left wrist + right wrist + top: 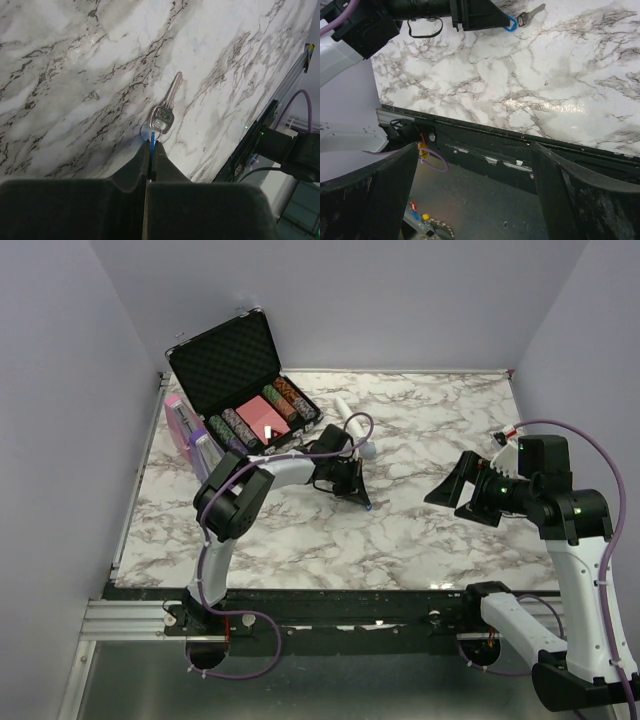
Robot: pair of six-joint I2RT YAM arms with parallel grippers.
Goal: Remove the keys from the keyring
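On veined marble (75, 75), slim silver key (170, 102)

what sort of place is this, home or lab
Likely a robot lab test cell: a marble-look table boxed in by plain grey walls, with a left arm and a right arm bolted along a metal rail.
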